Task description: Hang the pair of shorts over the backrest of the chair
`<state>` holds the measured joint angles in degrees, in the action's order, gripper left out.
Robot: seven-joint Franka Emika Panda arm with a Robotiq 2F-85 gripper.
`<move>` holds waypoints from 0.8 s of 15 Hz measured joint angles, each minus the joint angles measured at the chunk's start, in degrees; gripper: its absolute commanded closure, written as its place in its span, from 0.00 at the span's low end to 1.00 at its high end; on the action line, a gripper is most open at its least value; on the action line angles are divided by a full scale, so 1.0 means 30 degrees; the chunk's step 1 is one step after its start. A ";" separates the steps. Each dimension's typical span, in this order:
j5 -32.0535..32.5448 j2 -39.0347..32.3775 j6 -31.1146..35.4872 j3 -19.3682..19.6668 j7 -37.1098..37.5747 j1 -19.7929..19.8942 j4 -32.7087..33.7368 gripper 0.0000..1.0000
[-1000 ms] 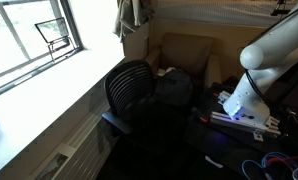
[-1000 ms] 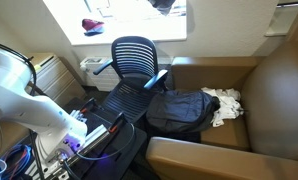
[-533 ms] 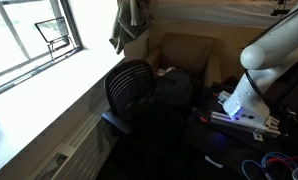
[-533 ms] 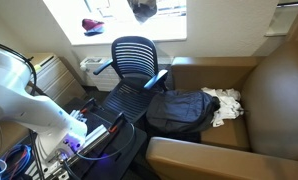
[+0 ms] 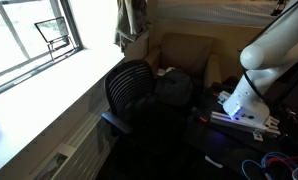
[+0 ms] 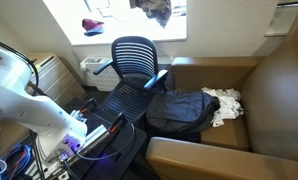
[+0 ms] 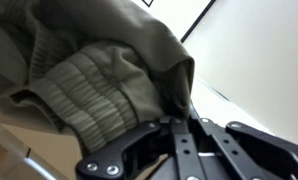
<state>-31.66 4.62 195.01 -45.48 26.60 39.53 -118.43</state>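
The olive-grey shorts [image 5: 130, 22] hang from above the frame's top edge, over the black mesh office chair [image 5: 129, 88]. They also show at the top of an exterior view [image 6: 154, 9], above the chair's backrest [image 6: 134, 55]. In the wrist view my gripper [image 7: 175, 122] is shut on the shorts [image 7: 99, 75], which fill the upper left with their ribbed waistband. The gripper itself is out of frame in both exterior views.
A bright window and sill [image 5: 39, 70] run beside the chair. A brown armchair [image 6: 249, 110] holds a dark backpack [image 6: 181, 110] and a white cloth [image 6: 227, 105]. The robot's white base [image 5: 251, 85] stands among cables on a dark table.
The hanging shorts have swung and shifted sideways above the chair, hanging lower in one exterior view. The chair and other things have not moved.
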 measured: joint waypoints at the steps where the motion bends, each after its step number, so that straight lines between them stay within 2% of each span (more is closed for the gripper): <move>1: 0.0000 -0.0012 -0.0005 0.0001 0.0007 0.0003 0.0050 0.98; 4: 0.0117 -0.0380 -0.0767 0.0017 0.0308 -0.0229 0.0233 0.98; 6: 0.0377 -0.1989 -0.1423 -0.0325 0.0442 -0.0726 0.0616 0.98; 8: 0.0869 -0.4395 -0.1384 0.0182 0.0441 -0.2552 0.0981 0.98; 12: 0.2273 -0.8951 -0.2308 -0.0439 0.0437 -0.4436 0.2134 0.98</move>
<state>-24.84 -22.23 188.08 -46.80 27.91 26.22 -112.02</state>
